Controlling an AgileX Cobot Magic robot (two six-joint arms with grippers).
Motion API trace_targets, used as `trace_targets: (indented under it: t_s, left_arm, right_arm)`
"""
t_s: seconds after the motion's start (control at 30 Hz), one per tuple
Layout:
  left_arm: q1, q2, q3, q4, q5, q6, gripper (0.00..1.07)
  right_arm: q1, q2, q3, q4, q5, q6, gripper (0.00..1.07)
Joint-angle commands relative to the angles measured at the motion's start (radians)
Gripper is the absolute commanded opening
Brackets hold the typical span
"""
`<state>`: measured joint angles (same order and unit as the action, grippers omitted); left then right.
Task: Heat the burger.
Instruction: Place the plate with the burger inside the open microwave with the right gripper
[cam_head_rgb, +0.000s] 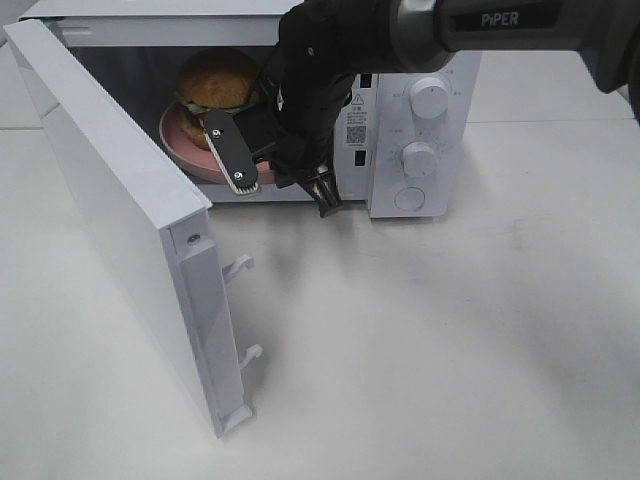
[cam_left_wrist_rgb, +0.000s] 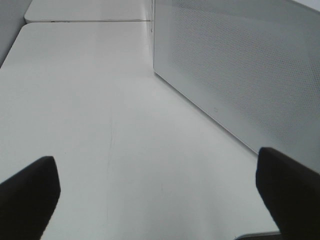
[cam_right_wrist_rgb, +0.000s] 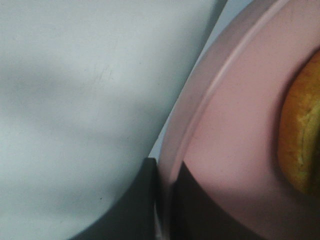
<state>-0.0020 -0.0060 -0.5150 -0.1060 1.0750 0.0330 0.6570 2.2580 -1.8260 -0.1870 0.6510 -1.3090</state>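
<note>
The burger (cam_head_rgb: 218, 80), with a golden bun and a green lettuce frill, sits on a round pink plate (cam_head_rgb: 185, 145) inside the open microwave (cam_head_rgb: 420, 120). My right gripper (cam_head_rgb: 243, 178) reaches into the opening from the upper right and is shut on the plate's near rim. In the right wrist view its dark fingers (cam_right_wrist_rgb: 140, 205) pinch the pink plate's rim (cam_right_wrist_rgb: 235, 125) between them, with the burger's bun (cam_right_wrist_rgb: 300, 135) at the edge; the right gripper (cam_right_wrist_rgb: 162, 200) is low in that picture. My left gripper (cam_left_wrist_rgb: 157, 200) hangs open over bare table, holding nothing.
The microwave door (cam_head_rgb: 120, 200) swings wide open toward the front left, its latch hooks (cam_head_rgb: 240, 265) sticking out. Two knobs (cam_head_rgb: 428, 100) sit on the control panel at right. A grey dotted panel (cam_left_wrist_rgb: 240, 70) stands beside the left gripper. White tabletop (cam_head_rgb: 420, 340) spreads in front.
</note>
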Motion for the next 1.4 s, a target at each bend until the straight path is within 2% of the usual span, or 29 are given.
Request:
trace_targets:
  t_s: [0.03, 0.13, 0.3, 0.5, 0.57, 0.67, 0.73, 0.77, 0.83, 1.2, 1.27, 1.3, 1.33, 1.4]
  left_arm:
    - [-0.004, -0.016, 0.0, -0.008, -0.01, -0.001, 1.0]
    - [-0.004, -0.016, 0.0, -0.008, -0.01, -0.001, 1.0]
    - [-0.004, -0.016, 0.0, -0.008, -0.01, -0.001, 1.0]
    - [-0.004, -0.016, 0.0, -0.008, -0.01, -0.001, 1.0]
    - [-0.004, -0.016, 0.0, -0.008, -0.01, -0.001, 1.0]
    - [-0.004, -0.016, 0.0, -0.008, -0.01, -0.001, 1.0]
    - [-0.004, -0.016, 0.0, -0.008, -0.01, -0.001, 1.0]
    - [-0.004, -0.016, 0.0, -0.008, -0.01, -0.001, 1.0]
    - [-0.004, -0.016, 0.0, -0.008, -0.01, -0.001, 1.0]
    - [-0.004, -0.016, 0.0, -0.008, -0.01, -0.001, 1.0]
    - [-0.004, -0.016, 0.0, -0.008, -0.01, -0.001, 1.0]
    - [-0.004, -0.016, 0.0, -0.008, -0.01, -0.001, 1.0]
    - [-0.004, -0.016, 0.0, -0.008, -0.01, -0.001, 1.0]
    - [-0.004, -0.016, 0.0, -0.008, -0.01, -0.001, 1.0]
  right_arm:
    - [-0.002, 0.026, -0.065, -0.016, -0.04, 0.005, 0.0]
    - [-0.002, 0.035, -0.079, -0.018, -0.037, 0.005, 0.0]
    - [-0.002, 0.1, -0.159, -0.01, -0.038, 0.01, 0.0]
    - [-0.003, 0.106, -0.17, -0.009, -0.085, 0.04, 0.05]
    - [-0.006, 0.106, -0.171, -0.011, -0.11, 0.062, 0.13]
    - [-0.011, 0.106, -0.171, -0.011, -0.114, 0.067, 0.16]
    - [-0.015, 0.106, -0.168, -0.011, -0.119, 0.093, 0.33]
    - [-0.015, 0.106, -0.168, -0.011, -0.119, 0.093, 0.33]
    - [-0.018, 0.106, -0.168, -0.011, -0.112, 0.104, 0.42]
    - [-0.018, 0.094, -0.131, 0.027, -0.111, 0.146, 0.48]
    - [-0.018, 0.077, -0.106, 0.043, -0.131, 0.146, 0.51]
    - [-0.018, 0.052, -0.073, 0.044, -0.155, 0.146, 0.57]
    - [-0.018, 0.052, -0.073, 0.044, -0.155, 0.146, 0.57]
    - [-0.018, 0.018, -0.022, 0.044, -0.17, 0.151, 0.66]
